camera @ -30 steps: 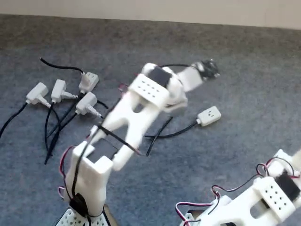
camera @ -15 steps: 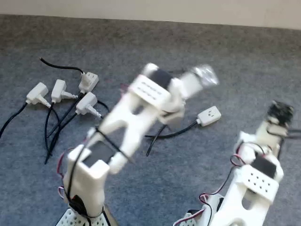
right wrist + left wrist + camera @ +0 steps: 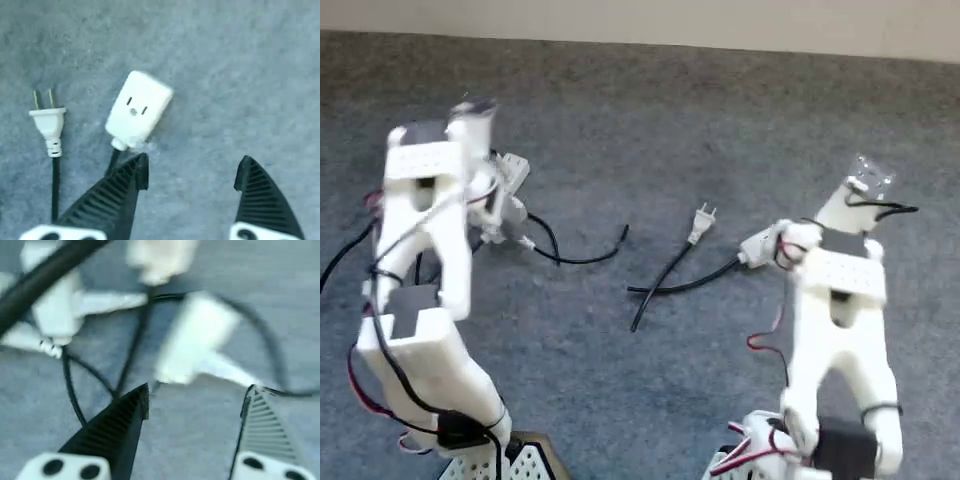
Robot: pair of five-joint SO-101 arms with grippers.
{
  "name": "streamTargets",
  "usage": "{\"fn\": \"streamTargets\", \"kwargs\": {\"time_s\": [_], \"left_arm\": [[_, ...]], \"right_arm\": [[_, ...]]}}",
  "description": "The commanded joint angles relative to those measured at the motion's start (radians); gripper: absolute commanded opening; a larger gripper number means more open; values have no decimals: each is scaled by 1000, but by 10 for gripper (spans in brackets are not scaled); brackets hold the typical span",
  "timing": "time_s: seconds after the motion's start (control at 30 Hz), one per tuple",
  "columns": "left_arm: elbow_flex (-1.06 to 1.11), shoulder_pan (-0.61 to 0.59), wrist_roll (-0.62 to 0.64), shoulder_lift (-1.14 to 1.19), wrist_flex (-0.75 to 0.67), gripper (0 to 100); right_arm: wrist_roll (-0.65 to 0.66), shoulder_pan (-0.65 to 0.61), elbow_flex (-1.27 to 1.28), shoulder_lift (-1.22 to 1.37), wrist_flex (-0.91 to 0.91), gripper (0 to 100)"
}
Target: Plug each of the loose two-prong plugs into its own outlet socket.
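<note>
The right pincer is wide open over the grey carpet. A white outlet socket lies just ahead of one of its fingertips, and a loose two-prong plug lies beside the socket, not touching it. The left pincer is also wide open. A blurred white connector lies just ahead of its gap, among black cords.

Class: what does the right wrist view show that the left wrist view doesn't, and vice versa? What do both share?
Right wrist: a white outlet socket, slots up, with a loose two-prong plug lying apart beside it. Left wrist: a cluster of blurred white cord ends. Both: black cords, grey carpet, and the right claw and left claw each open.
</note>
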Motion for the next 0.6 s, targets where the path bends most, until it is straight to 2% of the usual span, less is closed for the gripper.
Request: {"fn": "streamTargets", "kwargs": {"time_s": [0.0, 0.13, 0.3, 0.47, 0.57], "left_arm": [[208, -48, 35, 18, -236, 298], [328, -47, 84, 18, -413, 298], [343, -51, 86, 15, -420, 298], [344, -48, 86, 18, -420, 298], [344, -47, 86, 21, -420, 298]], "right_arm": [[-121, -130, -110, 127, -25, 275], [-193, -174, -151, 268, -133, 275], [-319, -174, -226, 423, -228, 274], [-322, -160, -314, 547, -228, 269], [-322, -134, -337, 590, -226, 159]]}}
